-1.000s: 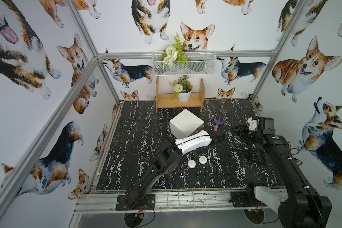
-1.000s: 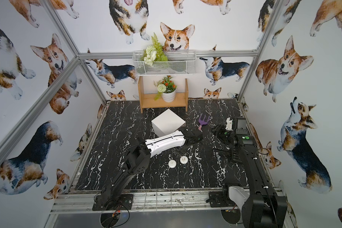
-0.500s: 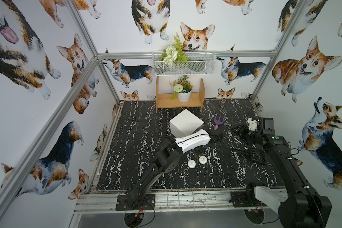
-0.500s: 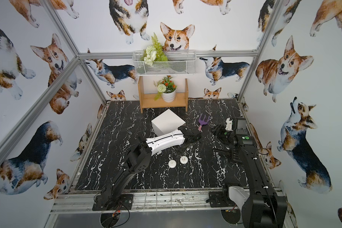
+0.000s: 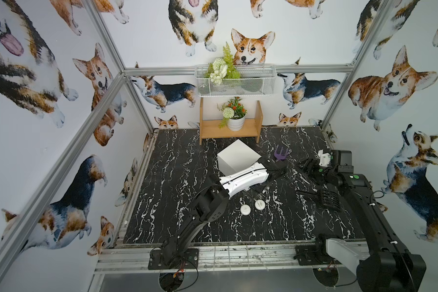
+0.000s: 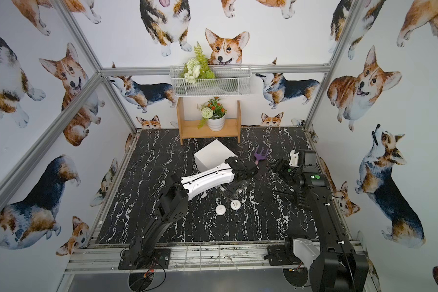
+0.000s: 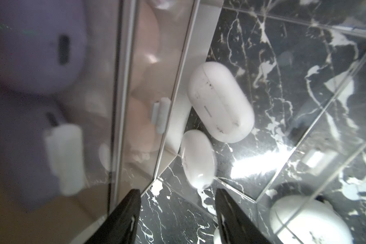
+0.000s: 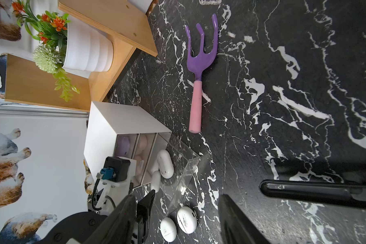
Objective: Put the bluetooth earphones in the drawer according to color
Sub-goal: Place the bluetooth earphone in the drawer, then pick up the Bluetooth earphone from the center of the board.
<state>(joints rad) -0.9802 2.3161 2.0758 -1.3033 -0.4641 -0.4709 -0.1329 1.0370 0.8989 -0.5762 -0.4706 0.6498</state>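
Left wrist cam: left gripper (image 7: pixel 176 196) jaws just parted, empty; white case (image 7: pixel 199 158) prob. released into pulled-out tray (image 8: pixel 188 169). Right gripper (image 8: pixel 178 196) open, idle. Two loose cases (image 5: pixel 245 209) wait nearer.

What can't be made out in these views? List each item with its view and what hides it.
- Both top views: the cabinet's drawer fronts, hidden behind the left arm.
- Left wrist view: two purple cases, blurred because they are too close; one white case, cut off by the frame edge.
- Right wrist view: how many pink cases there are, partly hidden by drawer walls and the left wrist camera.
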